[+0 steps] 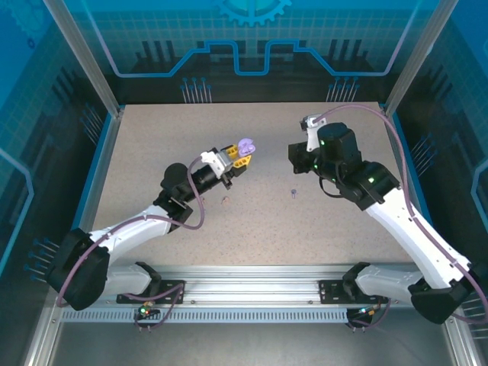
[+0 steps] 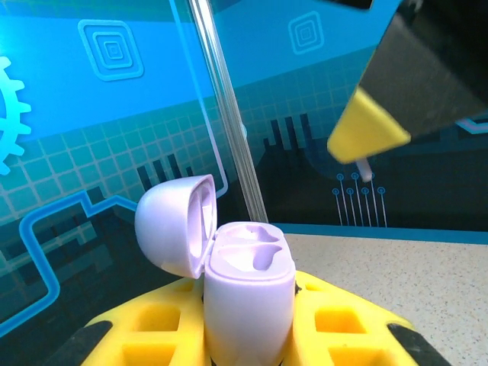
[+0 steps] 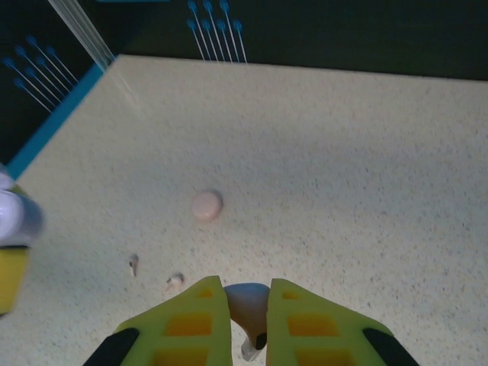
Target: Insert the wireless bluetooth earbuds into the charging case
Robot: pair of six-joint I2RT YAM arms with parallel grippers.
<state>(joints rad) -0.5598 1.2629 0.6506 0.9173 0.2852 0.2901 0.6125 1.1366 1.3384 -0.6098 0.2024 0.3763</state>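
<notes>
White-and-black arms (image 1: pixel 415 229) trail mauve cables (image 1: pixel 200 207); yellow, waffle-pocketed fingers (image 3: pixel 194 324) tip each end effector (image 3: pixel 248 290).

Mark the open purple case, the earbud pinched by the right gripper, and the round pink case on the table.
open purple case (image 2: pixel 248 305), left wrist view, front of its lower half.
pinched earbud (image 3: pixel 245 299), right wrist view, its rounded head.
round pink case (image 3: pixel 207 205), right wrist view, middle of its top.

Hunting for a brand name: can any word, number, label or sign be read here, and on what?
None to read.
The case, the yellow fingers and the table bear no writing.
The blue walls carry only drawn gears, squares and circuit lines, no letters.
</notes>
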